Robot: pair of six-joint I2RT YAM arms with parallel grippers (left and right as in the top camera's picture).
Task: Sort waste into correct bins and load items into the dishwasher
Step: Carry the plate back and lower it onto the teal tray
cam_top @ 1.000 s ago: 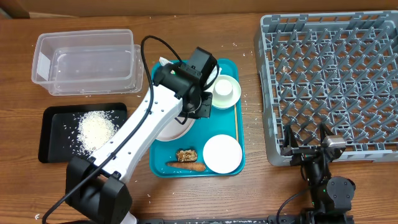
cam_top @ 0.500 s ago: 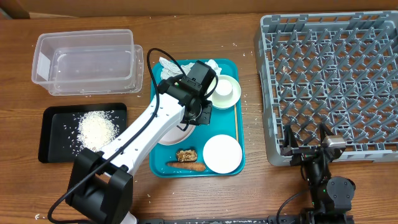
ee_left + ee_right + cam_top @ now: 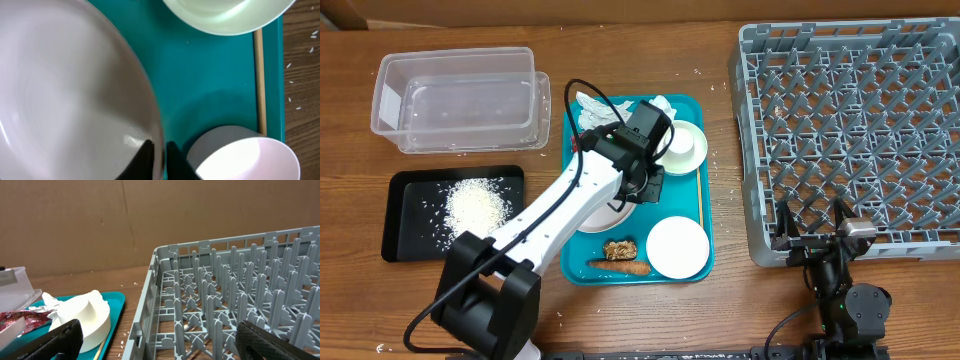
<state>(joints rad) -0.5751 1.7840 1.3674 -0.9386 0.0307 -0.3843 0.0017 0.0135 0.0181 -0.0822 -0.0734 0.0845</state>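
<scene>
My left gripper [image 3: 642, 180] [image 3: 158, 146] is shut on the right rim of the large plate [image 3: 610, 215] [image 3: 65, 85], one finger on each side of the rim. The plate is held above the teal tray [image 3: 582, 250] under my arm. A small bowl [image 3: 682, 148] stands just right of the gripper, and a white cup stands at the tray's front. Napkins [image 3: 610, 103], a brown lump [image 3: 619, 247] and a carrot [image 3: 620, 267] are also in the tray. My right gripper [image 3: 812, 232] [image 3: 165, 345] stands open and empty by the dish rack [image 3: 850, 130].
The clear tub [image 3: 460, 100] sits at the back left. In front of it the black tray [image 3: 405, 240] holds rice [image 3: 475, 208]. A wooden stick [image 3: 701, 200] [image 3: 259, 80] lies along the teal tray's right side. A red wrapper [image 3: 20, 320] shows by the napkins.
My left arm has lowered slightly, uncovering the napkins at the back of the tray. The gripper stays on the plate's rim. The right arm has not moved.
</scene>
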